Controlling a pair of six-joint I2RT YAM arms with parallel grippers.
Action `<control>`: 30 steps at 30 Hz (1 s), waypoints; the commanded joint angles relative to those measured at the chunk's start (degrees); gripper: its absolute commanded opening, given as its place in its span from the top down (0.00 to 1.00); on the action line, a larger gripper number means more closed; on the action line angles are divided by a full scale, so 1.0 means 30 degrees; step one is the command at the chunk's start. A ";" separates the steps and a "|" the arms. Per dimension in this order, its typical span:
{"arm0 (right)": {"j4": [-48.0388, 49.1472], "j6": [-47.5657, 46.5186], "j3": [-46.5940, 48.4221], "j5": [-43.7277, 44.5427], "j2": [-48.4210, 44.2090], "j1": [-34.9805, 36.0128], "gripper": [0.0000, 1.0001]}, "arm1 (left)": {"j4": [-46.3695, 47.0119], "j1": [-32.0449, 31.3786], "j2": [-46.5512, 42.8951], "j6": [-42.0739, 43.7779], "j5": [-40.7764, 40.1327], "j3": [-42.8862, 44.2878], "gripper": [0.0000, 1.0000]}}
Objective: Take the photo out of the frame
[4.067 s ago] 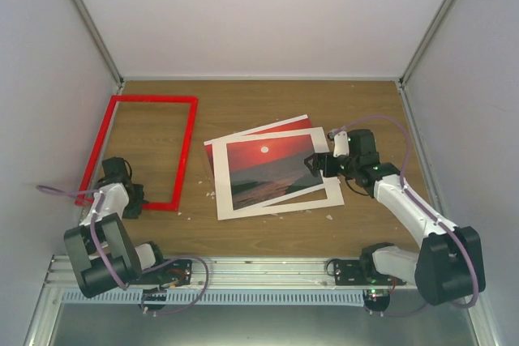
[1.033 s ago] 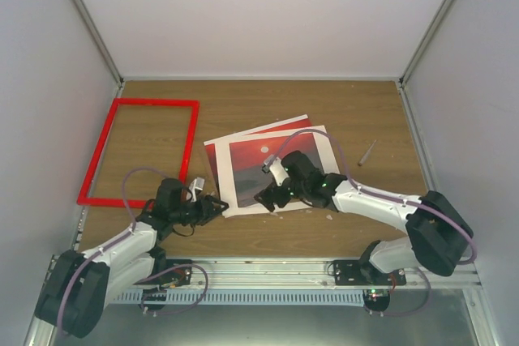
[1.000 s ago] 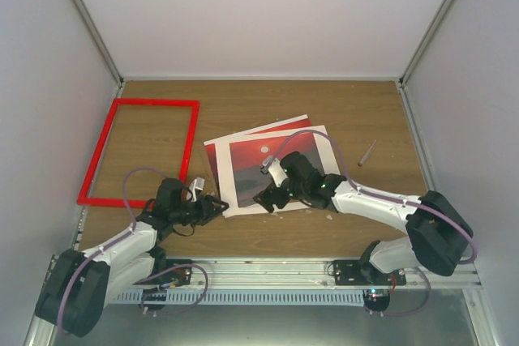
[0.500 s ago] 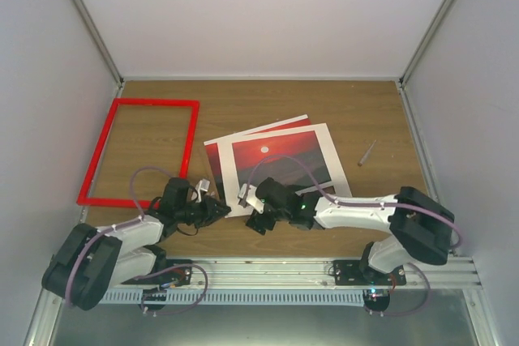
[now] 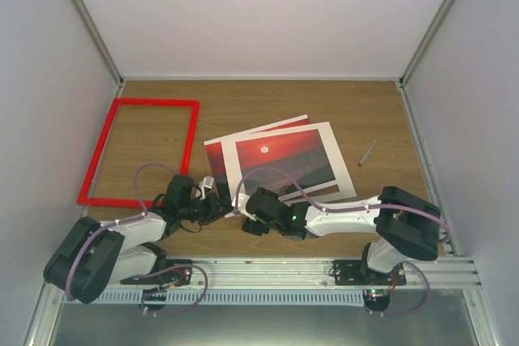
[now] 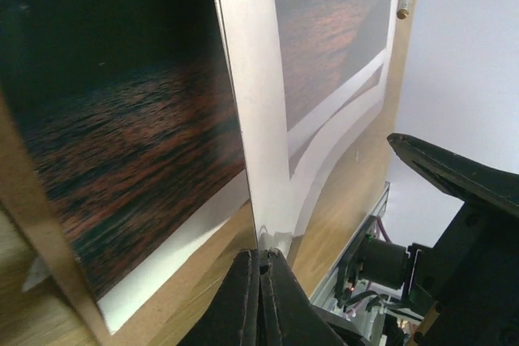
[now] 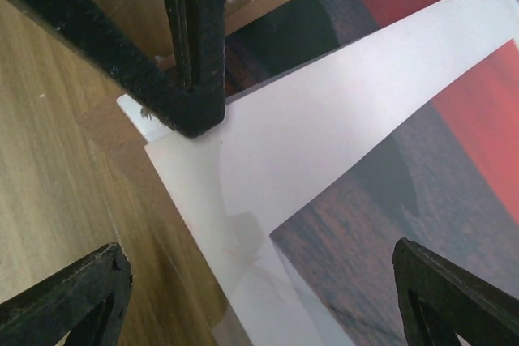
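My left tool (image 6: 260, 258) is shut tight on the near-left corner of the mat (image 5: 340, 168), pinching the white sheet right at its tip. My right tool (image 7: 258, 255) hangs just to its 3 o'clock with the jaws wide and nothing between them, poised above that same corner.

The photo (image 5: 280, 160) lies flat on the tabletop under the mat, its sunset showing through the opening. In the left wrist view its dark sea and thin white edge rest on the brown board (image 6: 40, 216). From both tools it spreads away toward 12 and 1 o'clock. Its long axis runs roughly from 8 to 2 o'clock, skewed a little against the mat above it.

The frame (image 5: 156, 103) sits at 10 o'clock from my tools, flat and hollow. Its right rim is just beside the stack and encloses none of it. So I judge the photo is already out of the frame, with only the mat over it.

Both tools meet at one corner, with the left gripping and the right free. The free one is better placed to reach for the photo's exposed white edge.

I can read no writing, brand or label anywhere.
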 commanded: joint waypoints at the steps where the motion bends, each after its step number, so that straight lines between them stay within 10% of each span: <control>1: 0.1419 -0.0459 0.0240 0.1959 0.0378 0.0519 0.13 | 0.0777 -0.0392 -0.0675 -0.0326 -0.0353 0.0632 1.00; 19: 0.1972 -0.0289 0.0027 0.4669 0.1641 0.1177 0.26 | -0.0354 -0.1169 -0.1105 -0.0831 -0.1367 0.1093 0.98; 30: 0.1105 0.0643 -0.0292 0.4525 0.1241 -0.0002 0.33 | -0.3577 -0.1149 -0.1845 0.0242 -0.2825 0.2084 0.78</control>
